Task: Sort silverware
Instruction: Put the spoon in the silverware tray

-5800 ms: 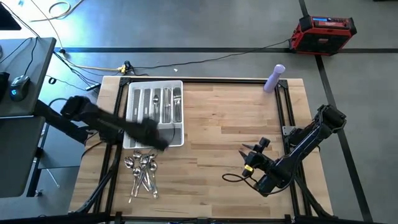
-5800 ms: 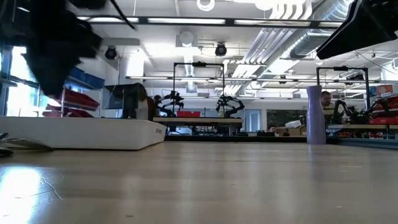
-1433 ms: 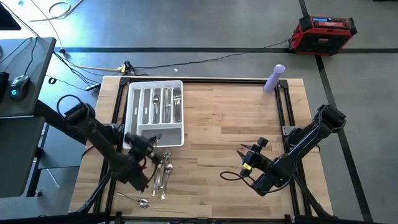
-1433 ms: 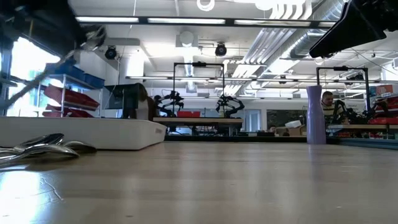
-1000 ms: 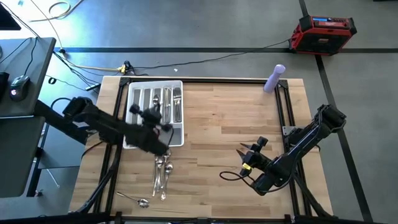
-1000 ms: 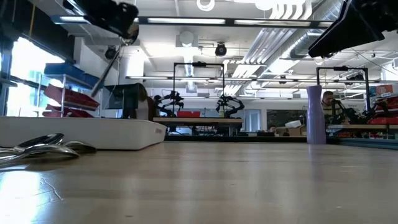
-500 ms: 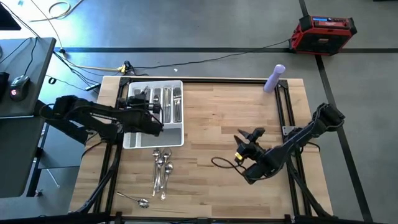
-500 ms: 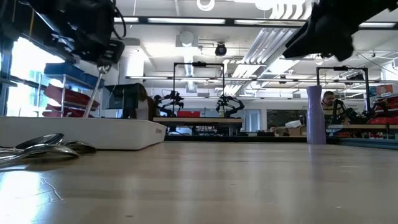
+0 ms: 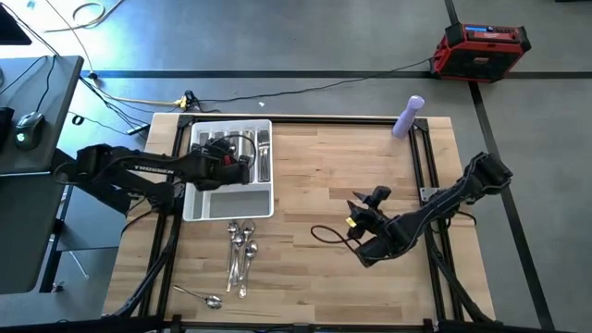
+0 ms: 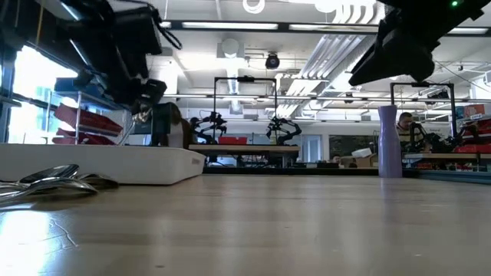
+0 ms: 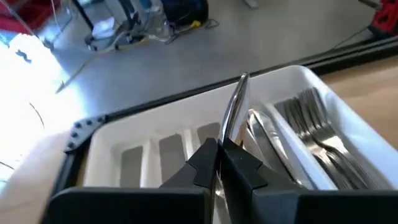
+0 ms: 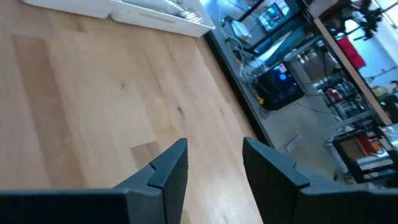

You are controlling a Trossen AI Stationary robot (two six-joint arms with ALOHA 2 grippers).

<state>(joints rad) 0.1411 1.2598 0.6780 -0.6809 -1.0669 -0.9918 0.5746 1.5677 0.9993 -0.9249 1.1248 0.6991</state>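
The white compartmented tray [image 9: 199,205] lies at the table's far left, with forks [image 11: 314,127] and other silverware [image 11: 264,134] in its right-hand slots. My left gripper [image 11: 219,149] hovers over the tray [image 11: 124,134], shut on one long thin silver piece [image 11: 233,109]; I cannot tell which kind. Several loose spoons [image 9: 240,257] lie on the table just in front of the tray, and one more spoon [image 9: 209,300] near the front edge. My right gripper [image 12: 214,165] stands open above bare wood right of centre [image 9: 356,217]. My left gripper pinches the silver piece between its two fingers [image 11: 202,158], somewhere along its length. The piece's thin end [image 11: 241,79] sticks out forward past the fingertips, slanting over the tray's slots. It is lifted clear of the tray. The fingers hide the rest of it.
A purple bottle [image 9: 408,116] stands at the table's far right corner. Black frame rails [image 9: 430,166] run along the table's sides. The middle of the table [image 9: 324,176] is bare wood. A red case [image 9: 481,46] sits on the floor beyond.
My left gripper has swung from the tray's near end to over its slots, rolling, still shut on the silver piece, which hung steeply and now lies flatter. My right gripper has shifted a little toward the table's left and stays open.
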